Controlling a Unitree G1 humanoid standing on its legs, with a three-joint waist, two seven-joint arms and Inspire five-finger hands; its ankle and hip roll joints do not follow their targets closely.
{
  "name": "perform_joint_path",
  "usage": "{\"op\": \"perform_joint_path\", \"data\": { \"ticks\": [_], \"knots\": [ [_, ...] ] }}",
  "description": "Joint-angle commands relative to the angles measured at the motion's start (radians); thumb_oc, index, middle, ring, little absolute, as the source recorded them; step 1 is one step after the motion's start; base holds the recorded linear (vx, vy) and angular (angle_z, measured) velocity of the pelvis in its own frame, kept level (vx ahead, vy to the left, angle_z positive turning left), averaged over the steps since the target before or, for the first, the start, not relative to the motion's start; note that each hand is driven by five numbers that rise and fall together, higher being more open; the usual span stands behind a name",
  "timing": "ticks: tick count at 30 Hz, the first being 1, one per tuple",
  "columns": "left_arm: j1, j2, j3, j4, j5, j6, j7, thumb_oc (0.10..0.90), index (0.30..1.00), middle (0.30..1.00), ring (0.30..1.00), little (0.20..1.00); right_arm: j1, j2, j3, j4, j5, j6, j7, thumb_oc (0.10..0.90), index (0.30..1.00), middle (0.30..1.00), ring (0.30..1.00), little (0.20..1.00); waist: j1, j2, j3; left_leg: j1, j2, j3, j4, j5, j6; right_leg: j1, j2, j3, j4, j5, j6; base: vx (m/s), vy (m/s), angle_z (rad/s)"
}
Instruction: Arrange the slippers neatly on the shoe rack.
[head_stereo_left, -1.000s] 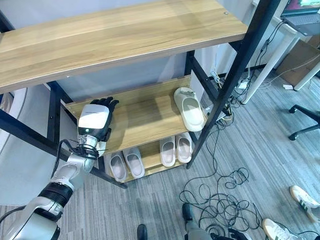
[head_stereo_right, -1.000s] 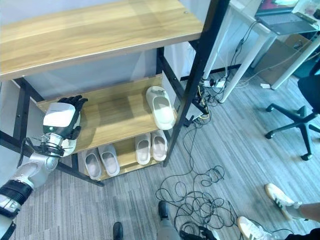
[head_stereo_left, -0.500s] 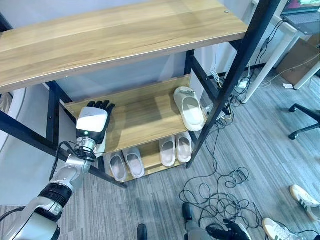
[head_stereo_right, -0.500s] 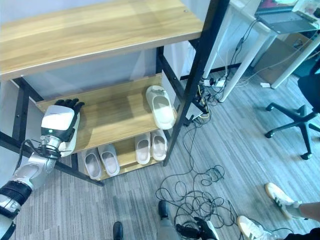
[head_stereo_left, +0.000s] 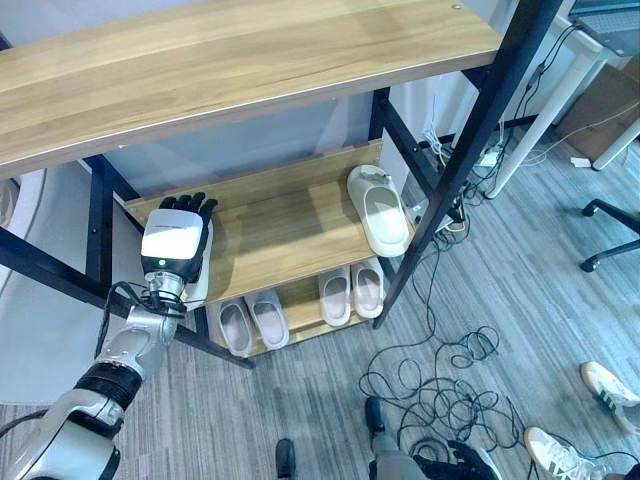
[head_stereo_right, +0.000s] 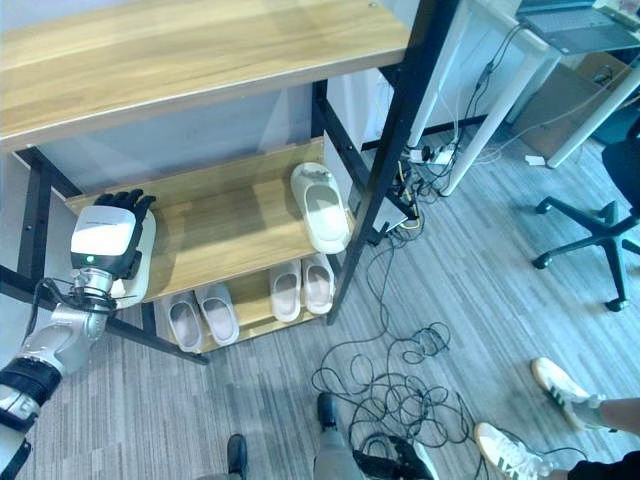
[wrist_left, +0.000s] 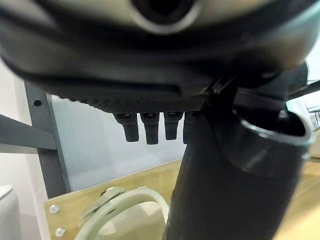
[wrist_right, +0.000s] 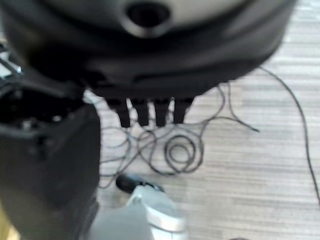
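Cables (head_stereo_left: 440, 375) sprawl over the floor nearest us, and our right hand (wrist_right: 145, 107) hangs above them with its fingers loosely extended and holding nothing, idle. A person's white shoes (head_stereo_left: 600, 385) sit on the floor at the right.

Further in stands the rack (head_stereo_left: 440, 190). Our left hand (head_stereo_left: 172, 245) is at the left end of its middle shelf (head_stereo_left: 280, 225), on top of a cream slipper (head_stereo_right: 143, 255) whose edge shows beside the palm. In the left wrist view the slipper's opening (wrist_left: 117, 215) lies just under the hand, and the fingers (wrist_left: 145, 130) reach forward rather than wrap round it, so the hand reads as open. We judge it lies flat like this because it has let go of the slipper and is drawing away from it.

The second slipper (head_stereo_left: 378, 212) lies well apart at the shelf's right end, so the pair is not yet together. On the bottom shelf two pairs (head_stereo_left: 295, 310) stand side by side, toes inward. The top shelf (head_stereo_left: 240, 70) is the nearest.
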Motion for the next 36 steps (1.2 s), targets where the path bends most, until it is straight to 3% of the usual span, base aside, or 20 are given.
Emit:
{"op": "perform_joint_path", "data": {
  "ticks": [1,23,36],
  "knots": [
    [-0.219,0.108,0.080,0.045,-0.017,0.041,0.094,0.800,0.900,0.900,0.900,0.900,-0.022,-0.063,0.010,-0.013,0.003,-0.020,-0.025,0.800,0.900,0.900,0.900,0.900,0.002,0.036,0.035,-0.038,-0.014,-0.021,0.016,-0.126,0.043,0.084,-0.054,-0.027,0.008,-0.230,0.103,0.00,0.000,0.00],
    [-0.166,0.106,0.165,-0.104,-0.012,0.028,0.118,0.800,0.900,0.900,0.900,0.900,-0.004,-0.044,0.017,-0.021,0.003,-0.013,-0.004,0.800,0.900,0.900,0.900,0.900,0.013,0.039,0.027,-0.001,-0.022,-0.025,0.014,-0.141,0.047,0.121,-0.059,-0.040,0.010,-0.244,0.103,0.00,0.000,0.00],
    [-0.217,0.094,0.094,-0.004,-0.003,0.035,0.097,0.800,0.900,0.900,0.900,0.900,-0.022,-0.048,0.031,-0.022,0.003,-0.013,-0.010,0.800,0.900,0.900,0.900,0.900,0.006,0.040,0.031,-0.020,-0.021,-0.018,0.014,-0.136,0.047,0.097,-0.058,-0.034,0.011,-0.237,0.104,0.00,0.000,0.00]
  ]
}}
